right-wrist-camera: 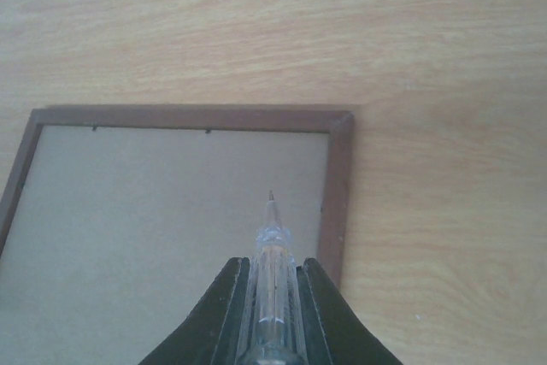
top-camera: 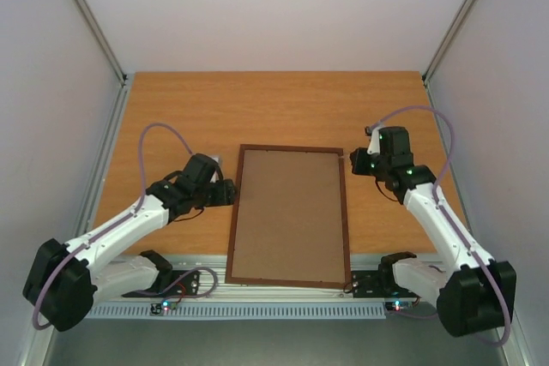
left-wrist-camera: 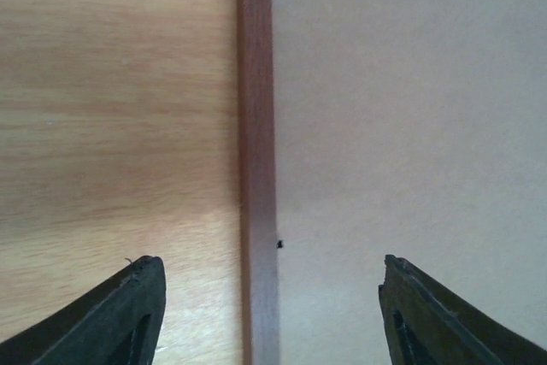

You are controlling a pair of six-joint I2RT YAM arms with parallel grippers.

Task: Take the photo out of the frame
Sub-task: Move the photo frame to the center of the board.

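Table (top-camera: 171, 109) of orange-brown wood carries the frame (top-camera: 290, 216) face down at the middle of its near edge, hardboard back (left-wrist-camera: 410, 126) uppermost. The photo does not show in any view; I judge it lies under that back.

The left gripper (top-camera: 227, 193) hangs over the frame's left rail with its jaws spread wide, one on each side of the rail, grasping nothing. The right gripper (right-wrist-camera: 272, 275) is clenched on a slim clear tool (right-wrist-camera: 272, 245) with a fine metal tip, poised above the back near the frame's far right corner.

Small dark tabs (left-wrist-camera: 279, 244) sit along the inner edge of the rails, seemingly pinning the back in place.

The step in hand looks like freeing the back. Next, the tip probably has to reach a tab and turn it aside while the left jaws steady the rail; a slip could scratch the hardboard.
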